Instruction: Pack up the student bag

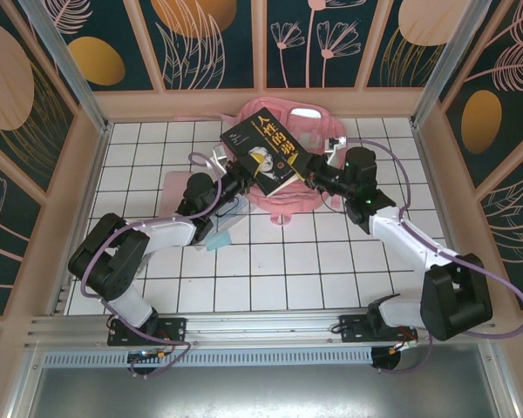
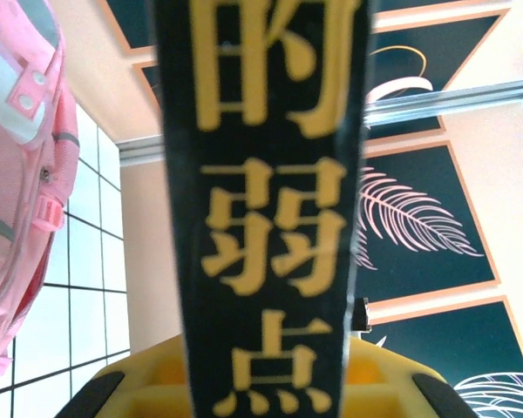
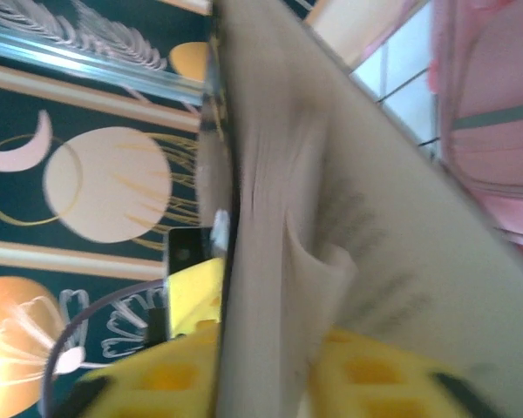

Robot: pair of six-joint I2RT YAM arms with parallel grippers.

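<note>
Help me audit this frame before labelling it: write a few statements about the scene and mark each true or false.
1. The black book carries yellow characters. True.
2. The book lies flat on the tiled table. False: it is up in the air between the left gripper and the right gripper.
3. The pink backpack lies near the far wall, beneath the book. True.
4. The left gripper is well clear of the book. False: the book's spine runs between its fingers.

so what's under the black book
the pink student bag lies under the black book, edges showing around it. its middle, and any opening, is covered.
</note>
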